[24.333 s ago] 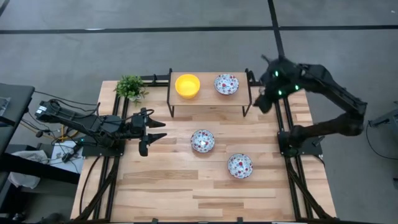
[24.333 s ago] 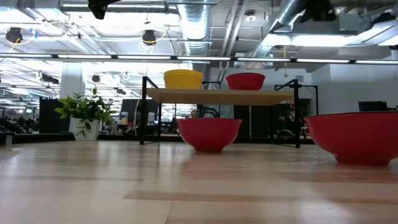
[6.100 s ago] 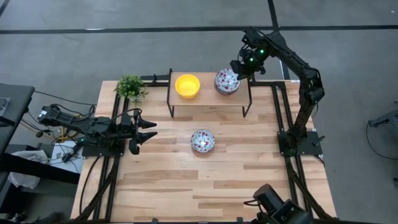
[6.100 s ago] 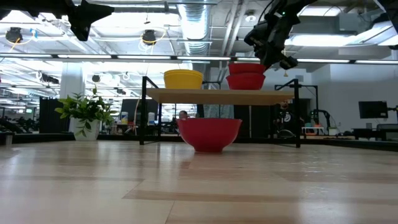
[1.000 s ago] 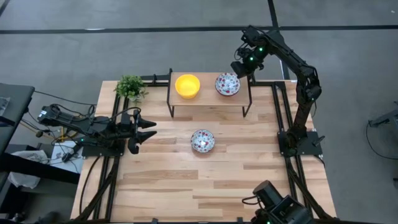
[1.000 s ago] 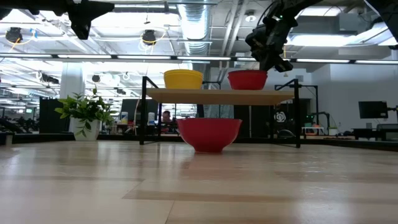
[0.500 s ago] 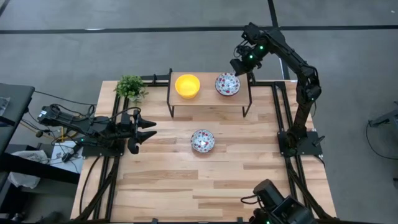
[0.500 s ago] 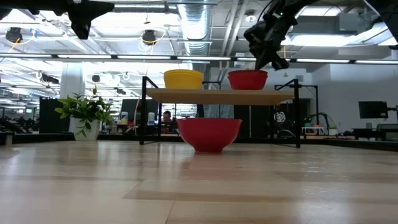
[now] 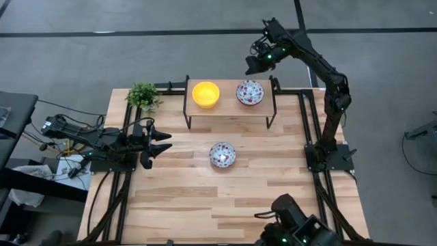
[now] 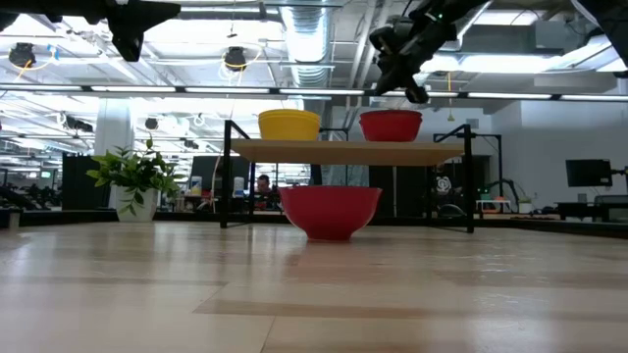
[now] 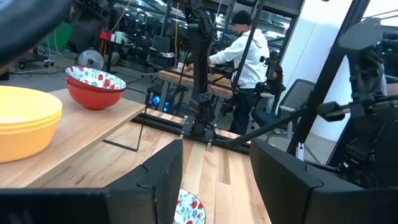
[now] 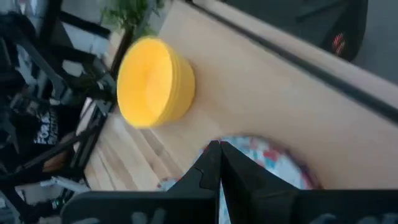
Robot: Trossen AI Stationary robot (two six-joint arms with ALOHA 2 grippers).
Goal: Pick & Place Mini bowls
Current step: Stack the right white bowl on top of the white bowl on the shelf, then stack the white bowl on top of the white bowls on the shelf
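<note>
Patterned bowl (image 9: 222, 154) waits mid-frame near the idle, spread-fingered left gripper (image 9: 166, 141), while farther back the right gripper (image 9: 250, 65), fingers pressed together and seemingly empty, has lifted off the stacked bowls (image 9: 249, 92) beside the yellow stack (image 9: 205, 94), one placement apparently done.

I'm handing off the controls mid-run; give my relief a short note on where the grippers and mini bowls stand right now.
Right gripper: shut, empty, raised just beyond the shelf.
Left gripper: open, empty, waiting at the table's left edge.
On the shelf: a yellow bowl stack and a floral bowl stack.
Done: every bowl but one is shelved.
Left: one floral bowl on the table, probably bound for the floral stack.
</note>
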